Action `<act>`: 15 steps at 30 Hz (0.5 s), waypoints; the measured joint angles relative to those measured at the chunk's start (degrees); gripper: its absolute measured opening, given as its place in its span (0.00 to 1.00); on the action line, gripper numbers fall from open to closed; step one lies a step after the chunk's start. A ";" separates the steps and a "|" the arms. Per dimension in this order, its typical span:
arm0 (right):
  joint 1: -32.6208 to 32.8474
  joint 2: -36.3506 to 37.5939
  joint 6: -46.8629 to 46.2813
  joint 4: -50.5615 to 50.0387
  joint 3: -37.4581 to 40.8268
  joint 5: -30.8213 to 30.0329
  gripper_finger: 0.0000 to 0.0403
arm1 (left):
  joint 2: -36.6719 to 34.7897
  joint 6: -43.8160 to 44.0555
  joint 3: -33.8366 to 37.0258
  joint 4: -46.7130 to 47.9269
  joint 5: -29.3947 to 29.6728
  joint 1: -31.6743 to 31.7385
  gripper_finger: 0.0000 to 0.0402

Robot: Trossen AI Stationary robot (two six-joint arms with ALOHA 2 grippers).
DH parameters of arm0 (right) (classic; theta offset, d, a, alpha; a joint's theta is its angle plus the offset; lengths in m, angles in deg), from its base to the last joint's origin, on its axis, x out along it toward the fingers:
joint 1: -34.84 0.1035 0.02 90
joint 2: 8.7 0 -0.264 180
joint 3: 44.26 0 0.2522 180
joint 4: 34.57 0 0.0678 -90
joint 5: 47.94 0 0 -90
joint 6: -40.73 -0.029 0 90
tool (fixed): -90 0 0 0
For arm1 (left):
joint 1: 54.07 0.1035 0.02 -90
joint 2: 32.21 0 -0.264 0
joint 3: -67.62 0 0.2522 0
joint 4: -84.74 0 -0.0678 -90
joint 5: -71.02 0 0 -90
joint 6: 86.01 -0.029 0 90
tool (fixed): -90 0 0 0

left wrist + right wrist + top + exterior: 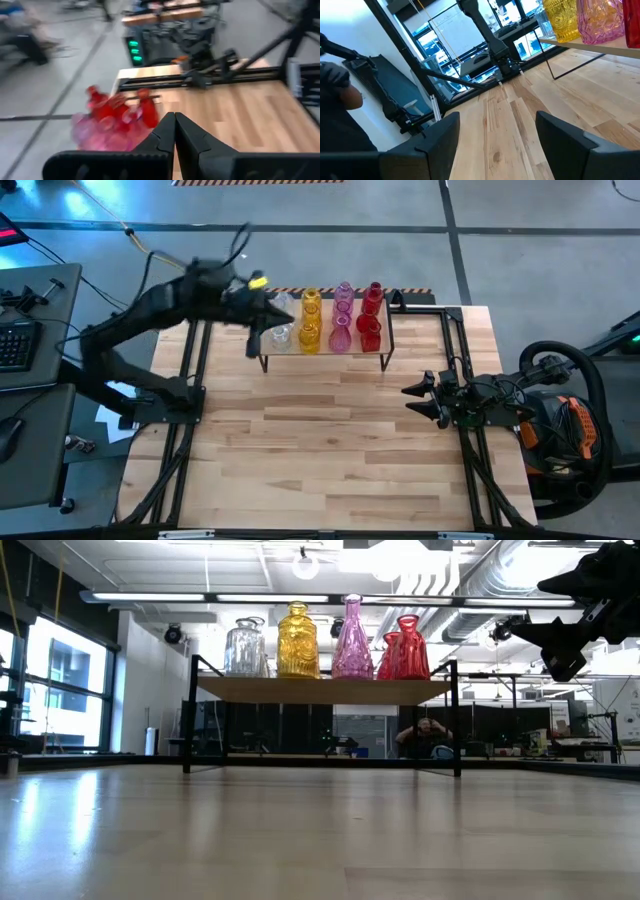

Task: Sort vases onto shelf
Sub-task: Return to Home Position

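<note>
Glass vases [340, 320] stand on the shelf [320, 690], at 12 o'clock on the desk [330, 460]. They are grouped by colour: clear vases [282, 335] at the shelf's 9 o'clock end, then amber vases [310, 320], pink vases [342, 315] and red vases [371, 315] towards 3 o'clock.

Handling, by judgement:
- Rigid, light and brittle. A knock against a neighbour or a drop to the desk is likely to crack one.
- The smooth, moulded glass will be slippery. Grip the narrow neck or just below the lip, where the claw can span it.
- The vases stand close together, so approach from above.

Claw state:
- The left claw [175, 116] is pinched shut and empty. It hovers near 11 o'clock, over the clear end of the shelf.
- The right claw [498, 117] is spread wide and empty. It waits at 3 o'clock, well above the desk.

Surface: a level, pale wooden plank top on a black frame, with no vase on it below the shelf.

Room: grey concrete floor with tape lines. A keyboard [15, 345] lies on a side bench at 9 o'clock.
</note>
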 joint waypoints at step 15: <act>0.01 0.00 0.00 0.01 0.01 0.00 0.61 | -36.12 10.46 53.54 -32.18 15.58 -7.06 0.00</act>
